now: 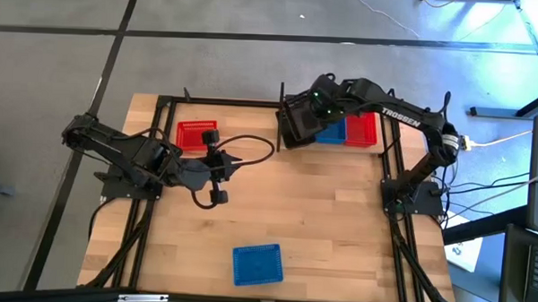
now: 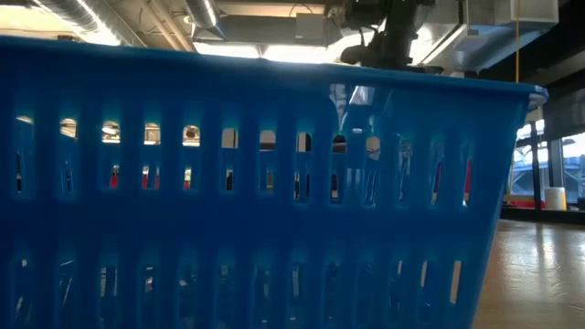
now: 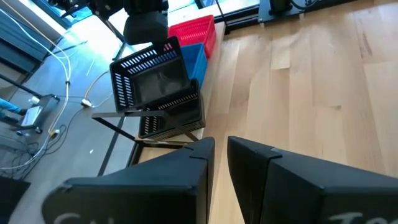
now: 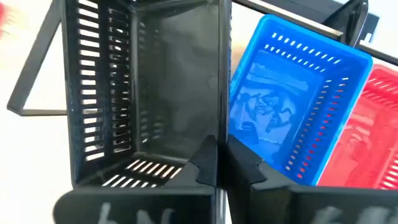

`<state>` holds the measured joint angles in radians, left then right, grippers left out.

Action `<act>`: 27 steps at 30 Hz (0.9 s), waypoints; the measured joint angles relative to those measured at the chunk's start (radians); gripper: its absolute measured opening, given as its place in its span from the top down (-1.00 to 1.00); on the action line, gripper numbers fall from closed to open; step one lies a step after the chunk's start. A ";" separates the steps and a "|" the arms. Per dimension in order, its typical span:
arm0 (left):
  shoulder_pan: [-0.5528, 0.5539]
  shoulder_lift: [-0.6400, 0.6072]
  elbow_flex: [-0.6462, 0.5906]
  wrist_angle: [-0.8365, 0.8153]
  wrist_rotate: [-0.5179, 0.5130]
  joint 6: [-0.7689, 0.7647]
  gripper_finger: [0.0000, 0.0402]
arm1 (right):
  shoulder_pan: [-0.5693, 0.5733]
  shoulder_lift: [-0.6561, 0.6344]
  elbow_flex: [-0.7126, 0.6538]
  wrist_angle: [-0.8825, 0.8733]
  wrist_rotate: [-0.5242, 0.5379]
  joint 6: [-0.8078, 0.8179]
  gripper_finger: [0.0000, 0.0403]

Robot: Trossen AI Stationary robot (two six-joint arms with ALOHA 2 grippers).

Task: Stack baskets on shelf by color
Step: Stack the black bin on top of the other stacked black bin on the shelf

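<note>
Right gripper [image 4: 221, 165] clamped on tilted black basket's [image 4: 146, 87] rim, directly over the black stack [image 3: 171, 115] at shelf's [image 1: 390, 151] left end.

Both arms are dark black. The right arm [image 1: 405, 115] has white letters, TROSSEN. A black cable [image 1: 251, 150] loops beside the left arm [image 1: 125, 150].

Right arm: reaching inward across far right, right claw [image 4: 222, 163] clamped tight on thin wall. Left arm: bent at left side, left claw [image 1: 217, 173] narrowly parted, empty.
</note>
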<state>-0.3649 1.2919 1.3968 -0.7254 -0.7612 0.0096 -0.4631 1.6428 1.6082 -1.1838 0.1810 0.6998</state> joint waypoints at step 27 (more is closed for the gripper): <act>0.005 0.000 0.000 0.001 -0.001 -0.008 0.82 | -0.019 0.000 -0.046 0.153 -0.078 -0.022 0.87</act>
<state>-0.3603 1.2919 1.3966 -0.7244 -0.7620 0.0016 -0.4824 1.6428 1.5620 -1.0303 0.1028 0.6778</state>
